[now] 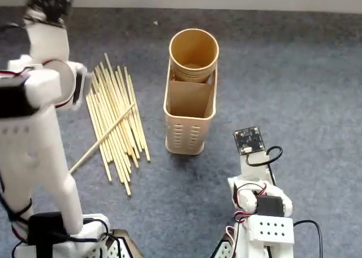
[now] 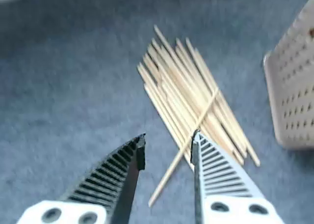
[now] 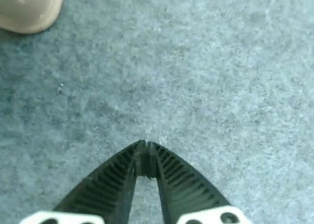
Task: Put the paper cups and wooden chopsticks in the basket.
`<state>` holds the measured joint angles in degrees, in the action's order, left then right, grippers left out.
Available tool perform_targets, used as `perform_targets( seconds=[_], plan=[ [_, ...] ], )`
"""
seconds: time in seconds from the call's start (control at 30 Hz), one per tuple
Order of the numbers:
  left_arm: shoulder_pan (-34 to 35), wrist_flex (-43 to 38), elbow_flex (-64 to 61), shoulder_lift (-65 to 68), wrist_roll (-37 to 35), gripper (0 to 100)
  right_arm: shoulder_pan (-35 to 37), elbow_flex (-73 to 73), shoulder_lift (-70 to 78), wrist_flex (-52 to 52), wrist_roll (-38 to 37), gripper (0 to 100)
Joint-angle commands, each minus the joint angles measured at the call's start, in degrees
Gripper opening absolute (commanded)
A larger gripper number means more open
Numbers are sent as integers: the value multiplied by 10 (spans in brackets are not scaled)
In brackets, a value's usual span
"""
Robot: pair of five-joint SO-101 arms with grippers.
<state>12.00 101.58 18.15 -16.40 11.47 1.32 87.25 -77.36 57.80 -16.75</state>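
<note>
From above, the basket (image 1: 189, 134) stands upright on the carpet (image 1: 294, 77), a tall beige plastic box with small slots punched in its wall and a divider across the middle. A brown paper cup (image 1: 193, 53) sits upright, mouth open, in its far compartment; the near compartment looks bare. The chopsticks (image 1: 116, 119) lie just left of the basket, apart from it: a loose fan of thin pale wooden sticks, with one laid slantwise across the rest.

The left wrist view brings that pile closer. The left gripper (image 2: 168, 146) hangs above its near end, the ridged black fingers (image 2: 208, 167) spread apart and holding nothing, the slanted stick running between them below. The basket's perforated wall shows at the side.

The right wrist view shows the right gripper (image 3: 147, 150) pinched closed and empty over bare, nubby grey-blue carpet, near a rounded basket corner.
</note>
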Motion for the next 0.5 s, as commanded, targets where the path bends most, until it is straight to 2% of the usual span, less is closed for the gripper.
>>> perform_targets(
  seconds=[0.0,0.1,0.2,0.37,0.47],
  plan=[
    [2,-69,-214,-9,15,171,-28,-3,-7,-5,-7,4],
    [-39,-162,-320,7,15,220,-47,-2,-7,-8,-7,5],
    [-61,-221,-366,51,15,241,-45,9,-7,-9,-7,5],
    [-53,-251,-378,149,54,242,-46,37,-7,-53,-7,5],
    [-32,-302,-376,187,76,236,-46,36,-7,-54,-7,5]
  ],
)
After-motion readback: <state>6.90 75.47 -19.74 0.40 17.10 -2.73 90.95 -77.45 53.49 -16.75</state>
